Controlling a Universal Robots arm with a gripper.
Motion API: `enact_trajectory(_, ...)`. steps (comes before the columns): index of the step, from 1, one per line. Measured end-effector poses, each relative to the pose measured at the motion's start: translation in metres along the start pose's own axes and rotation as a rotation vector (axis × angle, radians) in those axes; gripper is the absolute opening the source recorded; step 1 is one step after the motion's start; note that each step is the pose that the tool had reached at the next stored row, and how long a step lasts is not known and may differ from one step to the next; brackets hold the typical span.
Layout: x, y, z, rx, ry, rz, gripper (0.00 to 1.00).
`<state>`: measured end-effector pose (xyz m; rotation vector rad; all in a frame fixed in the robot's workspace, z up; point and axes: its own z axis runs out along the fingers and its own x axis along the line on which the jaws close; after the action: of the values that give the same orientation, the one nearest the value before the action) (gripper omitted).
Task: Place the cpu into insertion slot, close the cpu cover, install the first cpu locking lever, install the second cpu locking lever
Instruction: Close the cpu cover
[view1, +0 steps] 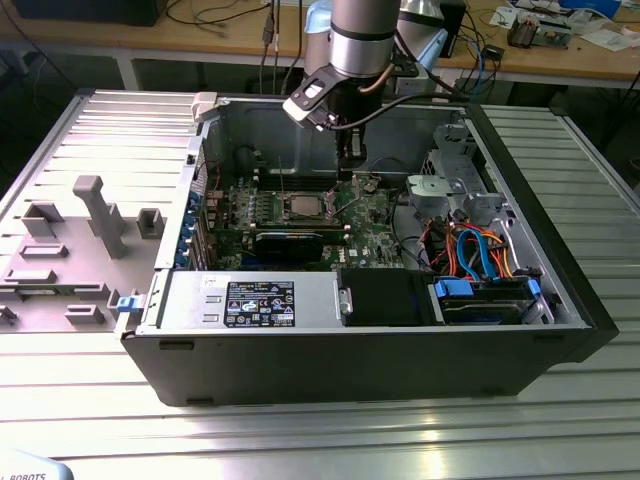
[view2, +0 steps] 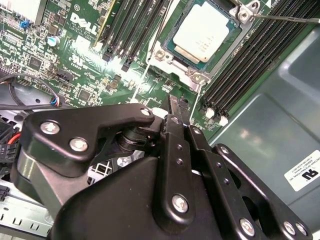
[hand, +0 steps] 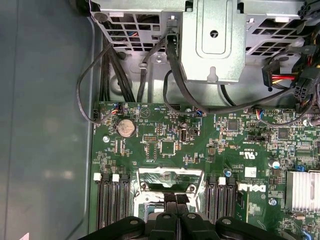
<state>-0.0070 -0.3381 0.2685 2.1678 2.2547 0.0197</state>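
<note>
Cpu (view2: 202, 30) sits in the insertion slot (view2: 162, 54), mid-frame in the exterior view, memory slots (view2: 127, 25) on either side. Fingers (view2: 175, 145) are pressed together and grip nothing. Gripper (view1: 350, 168) hangs just behind the socket (its black linkage (view2: 125, 200) blocks much of the second wrist view). First wrist view adds a coin cell (hand: 125, 128), drive cage (hand: 212, 40) and black cables (hand: 110, 70). Power supply (view1: 250, 300) is at the exterior view's lower left.
</note>
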Motion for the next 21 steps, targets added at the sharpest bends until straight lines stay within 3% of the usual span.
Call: enact_trajectory(21, -0.0001, 0.0027, 0.0000, 0.0000, 0.0000, 0.000, 0.11)
